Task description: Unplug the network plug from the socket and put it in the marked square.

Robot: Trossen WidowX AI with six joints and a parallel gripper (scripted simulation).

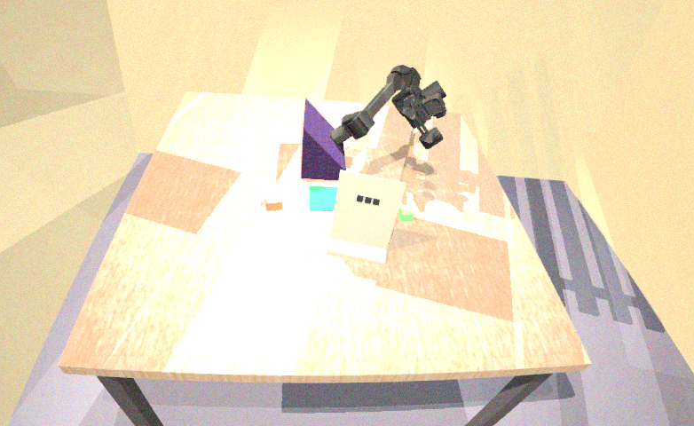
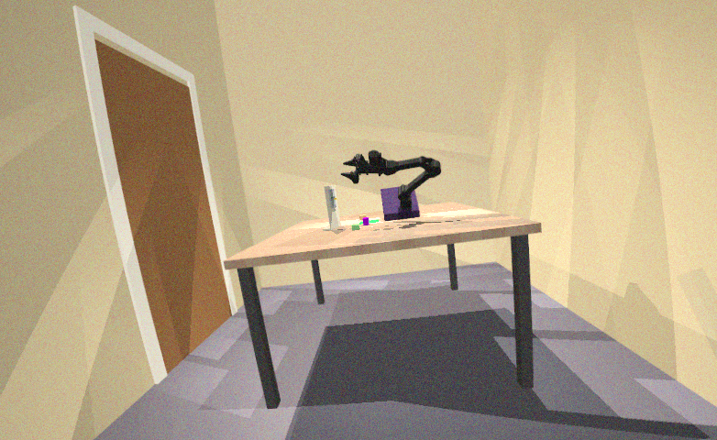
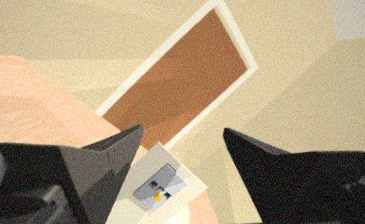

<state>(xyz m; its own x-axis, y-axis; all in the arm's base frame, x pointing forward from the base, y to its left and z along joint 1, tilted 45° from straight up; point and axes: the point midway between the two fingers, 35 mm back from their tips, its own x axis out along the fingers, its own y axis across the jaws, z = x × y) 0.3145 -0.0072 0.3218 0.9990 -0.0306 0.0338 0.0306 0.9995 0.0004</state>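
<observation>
The upright cream panel (image 1: 366, 226) (image 2: 330, 209) (image 3: 191, 190) stands near the middle of the table. In the wrist view it carries a grey socket plate (image 3: 163, 184) with a small yellow plug (image 3: 158, 196) seated in it. The top view shows the panel's other face, with three dark squares (image 1: 367, 200). My gripper (image 1: 429, 138) (image 2: 348, 168) (image 3: 184, 130) is open and empty. It hangs in the air well above the table, higher than the panel and a distance away from its socket side, pointing towards it. I can make out the marked square.
A tall purple block (image 1: 319, 142) (image 2: 399, 203) stands beside the arm's base. The flat cyan marked square, a small green block (image 1: 405, 213) (image 2: 356, 225) and an orange block (image 1: 272, 205) lie near the panel. A small magenta piece (image 2: 366, 220) lies between the panel and the purple block.
</observation>
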